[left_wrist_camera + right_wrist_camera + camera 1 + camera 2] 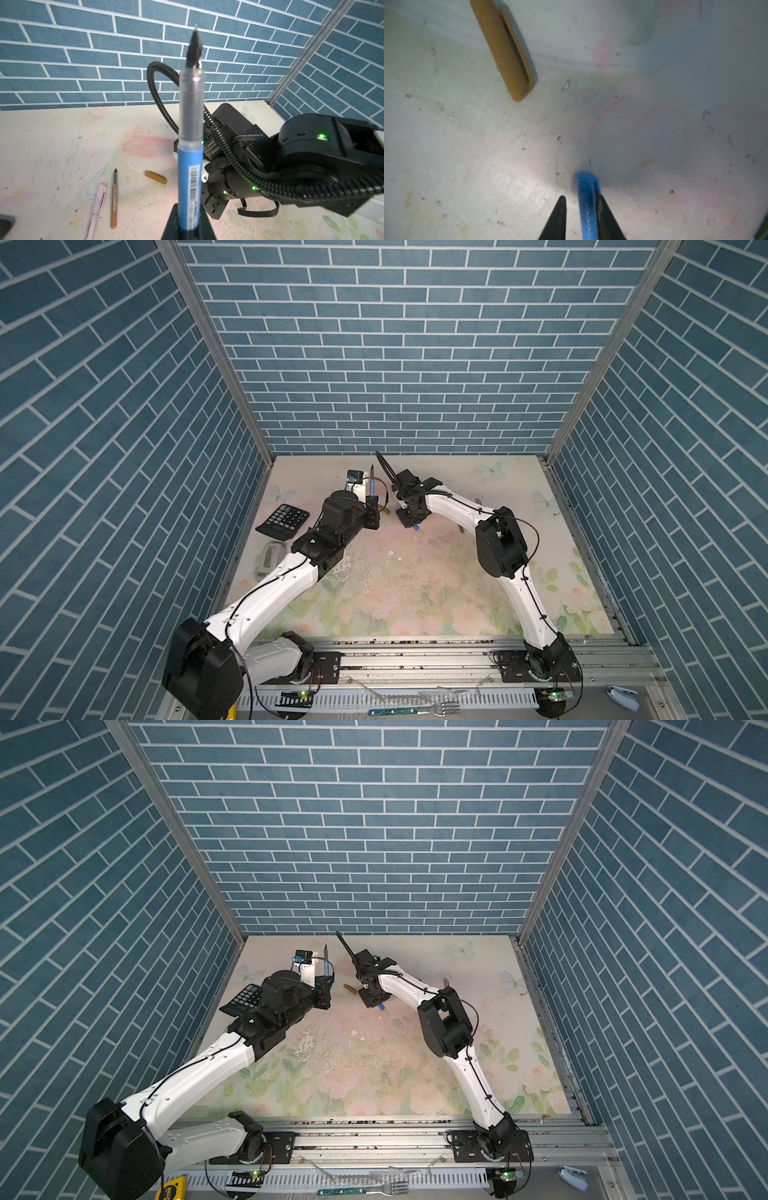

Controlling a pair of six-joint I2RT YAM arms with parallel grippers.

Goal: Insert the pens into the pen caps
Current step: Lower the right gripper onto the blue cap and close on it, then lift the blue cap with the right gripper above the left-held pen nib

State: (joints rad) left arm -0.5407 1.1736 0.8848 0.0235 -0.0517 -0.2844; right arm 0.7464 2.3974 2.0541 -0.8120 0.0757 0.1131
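My left gripper is shut on the blue pen and holds it upright, dark tip up; both top views show the blue pen raised at the back of the table. My right gripper is down at the table, its jaws straddling the blue pen cap. One finger touches the cap; a small gap separates the other from it. A gold pen cap lies between the grippers. An uncapped gold pen and a pale pink pen lie side by side.
A black calculator sits at the table's left edge, with a white object in front of it. A teal-handled fork lies on the front rail. A small gold piece shows behind the right arm.
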